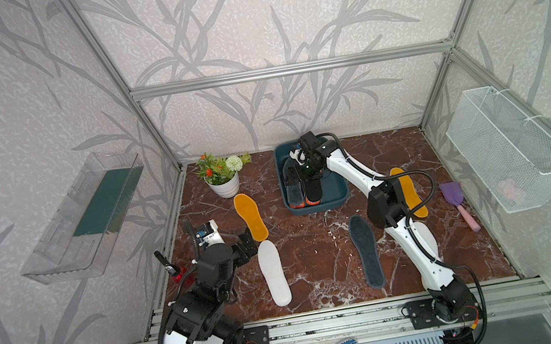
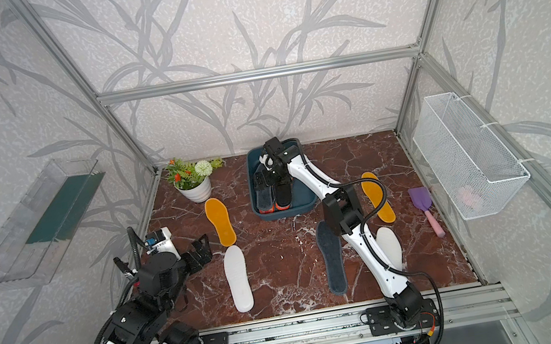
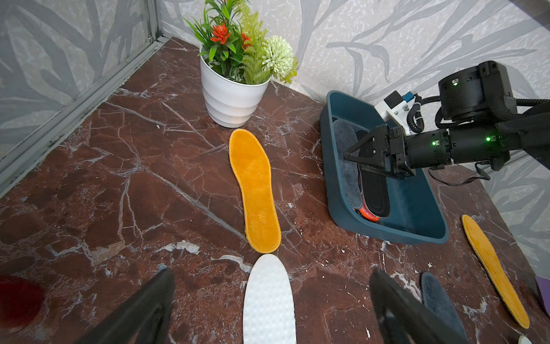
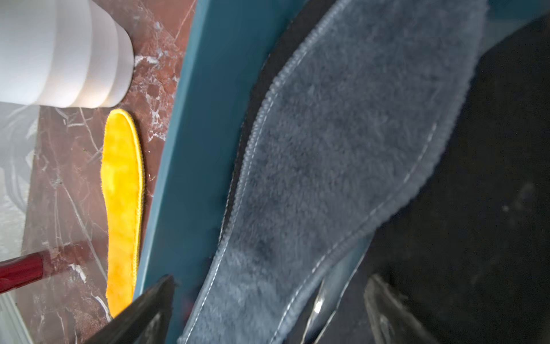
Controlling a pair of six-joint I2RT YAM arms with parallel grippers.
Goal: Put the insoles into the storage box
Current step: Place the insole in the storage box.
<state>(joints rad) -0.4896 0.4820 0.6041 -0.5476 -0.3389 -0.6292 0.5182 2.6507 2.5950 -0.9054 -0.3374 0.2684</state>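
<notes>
Storage box (image 3: 416, 208): grey felt insole (image 3: 346, 166), black insole (image 3: 375, 190), red-orange insole (image 3: 367, 213) beneath.
Right gripper (image 4: 270, 280): jaws spread, over grey felt insole.
Left gripper (image 3: 272, 271): jaws spread, empty.

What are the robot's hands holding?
Nothing. The left gripper and the right gripper are both open; the grey insole lies loose in the storage box.

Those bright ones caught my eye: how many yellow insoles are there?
2. One yellow insole beside the flower pot; another right of the storage box, partly under an arm. The box may hide more.
</notes>
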